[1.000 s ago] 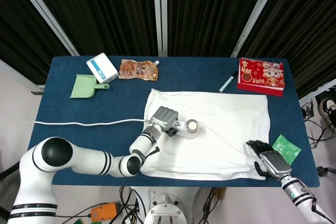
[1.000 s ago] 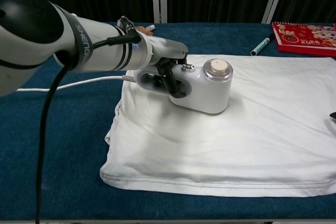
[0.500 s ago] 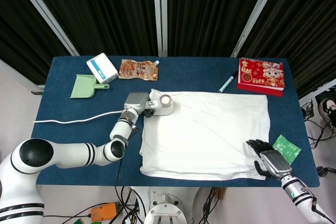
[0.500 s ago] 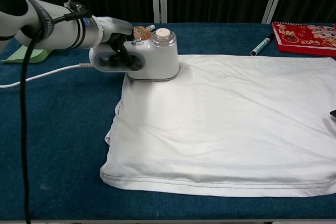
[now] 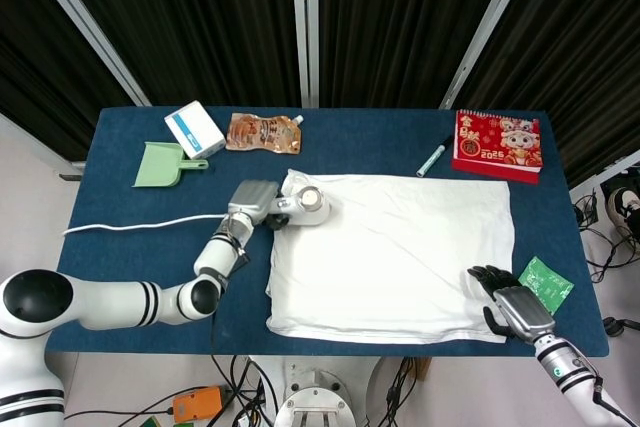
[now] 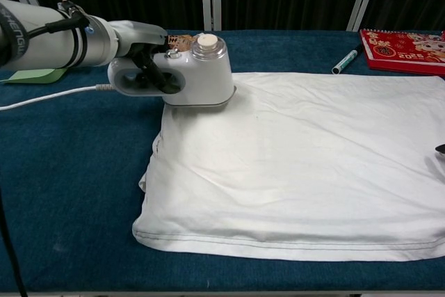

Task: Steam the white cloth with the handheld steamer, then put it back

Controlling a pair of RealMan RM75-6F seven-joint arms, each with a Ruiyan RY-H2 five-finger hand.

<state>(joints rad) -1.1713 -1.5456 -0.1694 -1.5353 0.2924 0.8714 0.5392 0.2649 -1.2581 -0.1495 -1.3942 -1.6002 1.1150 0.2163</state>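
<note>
— Chest view first: what is in your left hand [image 6: 149, 67]?

— My left hand grips the handle of the steamer [image 6: 188, 71]. My fingers go through the handle opening and close around it. The steamer stands upright, its base on the far left corner of the cloth [image 6: 299, 165], partly over the cloth's edge.

— And the cloth?

— It lies spread flat on the table [image 6: 69, 172], with small folds along its left edge. A white cord [image 6: 49, 97] runs from the back of the steamer away to the left of the cloth.

— Your right hand?

— In the head view my right hand [image 5: 510, 305] rests at the near right corner of the cloth. It holds nothing, and the dark fingers are loosely curved and apart.

— What else is near the cloth?

— Beyond its far edge: a red calendar [image 5: 498, 143] and a marker [image 5: 431, 159] on the right, a snack pouch [image 5: 263, 132], a white box [image 5: 194, 128] and a green dustpan [image 5: 160, 164] on the left. A green packet [image 5: 545, 282] lies just right of the cloth, beside my right hand.
</note>
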